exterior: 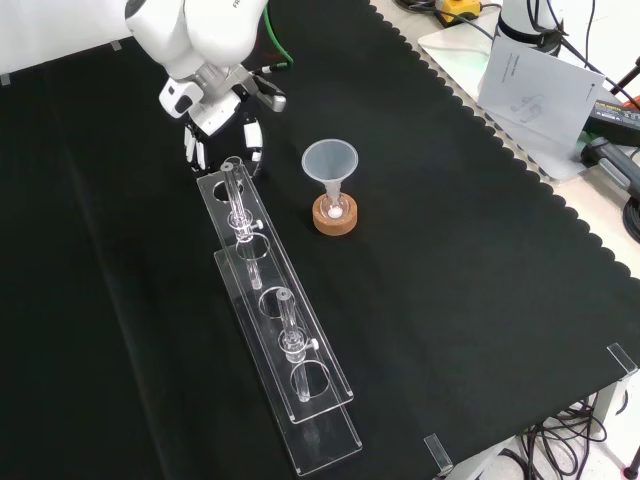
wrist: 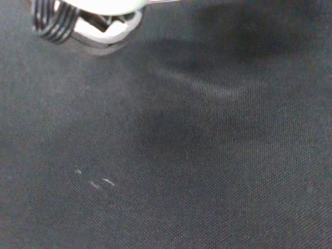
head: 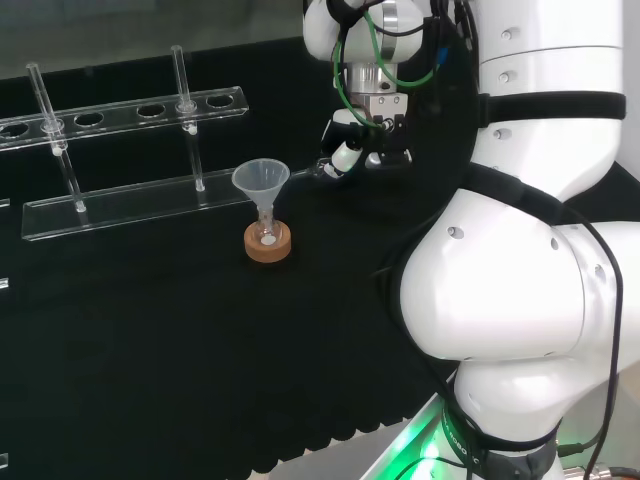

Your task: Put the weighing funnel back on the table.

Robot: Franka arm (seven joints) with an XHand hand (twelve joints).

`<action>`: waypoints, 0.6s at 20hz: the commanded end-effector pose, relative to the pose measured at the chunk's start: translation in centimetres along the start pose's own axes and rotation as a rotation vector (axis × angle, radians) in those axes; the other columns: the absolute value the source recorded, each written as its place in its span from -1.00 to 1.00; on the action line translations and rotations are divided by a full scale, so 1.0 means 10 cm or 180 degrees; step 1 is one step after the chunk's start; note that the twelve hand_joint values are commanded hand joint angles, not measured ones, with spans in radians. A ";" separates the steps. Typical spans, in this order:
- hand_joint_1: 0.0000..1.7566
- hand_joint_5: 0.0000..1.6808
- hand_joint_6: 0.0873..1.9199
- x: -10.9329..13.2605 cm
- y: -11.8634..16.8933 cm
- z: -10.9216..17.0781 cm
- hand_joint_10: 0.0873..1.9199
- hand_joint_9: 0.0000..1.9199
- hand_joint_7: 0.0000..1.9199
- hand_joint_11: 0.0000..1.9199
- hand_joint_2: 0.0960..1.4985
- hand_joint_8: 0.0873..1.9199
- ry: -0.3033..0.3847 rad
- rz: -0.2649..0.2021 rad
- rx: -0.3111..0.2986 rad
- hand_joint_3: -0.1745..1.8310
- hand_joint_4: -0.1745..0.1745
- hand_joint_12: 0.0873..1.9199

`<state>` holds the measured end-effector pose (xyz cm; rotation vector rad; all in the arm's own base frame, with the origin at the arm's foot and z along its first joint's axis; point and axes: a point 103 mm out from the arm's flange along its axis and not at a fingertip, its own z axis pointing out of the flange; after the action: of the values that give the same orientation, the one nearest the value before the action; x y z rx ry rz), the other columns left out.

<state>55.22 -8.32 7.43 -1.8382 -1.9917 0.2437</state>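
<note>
The hand [head: 368, 140] hangs low over the cloth at the near end of the rack, to the right of the funnel in the head view. From the front, the hand [exterior: 222, 118] has its fingers [exterior: 253, 137] pointing down and spread apart, and I see a clear glass piece between them. In the wrist view a blurred part of the hand [wrist: 85, 21] sits close over the black cloth. A faint clear outline [wrist: 205, 85] shows there. It looks like the weighing funnel, but I cannot tell for sure.
The big funnel [head: 261, 182] stands in a small flask on a cork ring [head: 268, 244]. A long clear tube rack [exterior: 280, 330] with two glass tubes [head: 186, 95] runs beside it, one end almost touching the fingers. Papers [exterior: 540, 80] lie off the cloth.
</note>
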 end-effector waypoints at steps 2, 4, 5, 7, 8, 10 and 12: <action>0.26 0.46 -0.30 0.01 0.03 0.06 -0.76 -0.01 -0.35 -0.23 -0.14 -0.40 -0.0017 -0.0006 0.0030 -0.23 1.00 0.09; 0.26 0.46 -0.30 0.00 0.04 0.09 -0.76 -0.01 -0.35 -0.23 -0.14 -0.40 -0.0011 -0.0002 0.0039 -0.23 1.00 0.09; 0.26 0.46 -0.30 0.00 0.05 0.12 -0.76 -0.01 -0.35 -0.23 -0.14 -0.40 -0.0011 -0.0001 0.0050 -0.23 1.00 0.09; 0.26 0.46 -0.30 0.01 0.07 0.17 -0.76 -0.01 -0.36 -0.23 -0.14 -0.40 -0.0016 -0.0010 0.0057 -0.23 1.00 0.09; 0.26 0.46 -0.30 0.02 0.08 0.18 -0.76 -0.01 -0.36 -0.23 -0.14 -0.40 -0.0017 -0.0017 0.0060 -0.23 1.00 0.09; 0.26 0.46 -0.30 0.03 0.09 0.19 -0.76 -0.01 -0.36 -0.23 -0.14 -0.40 -0.0018 -0.0027 0.0054 -0.23 1.00 0.09; 0.26 0.46 -0.30 0.03 0.09 0.19 -0.76 -0.01 -0.36 -0.23 -0.14 -0.40 -0.0024 -0.0037 0.0043 -0.23 1.00 0.09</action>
<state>55.46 -7.93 5.85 -1.8296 -1.9960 0.2580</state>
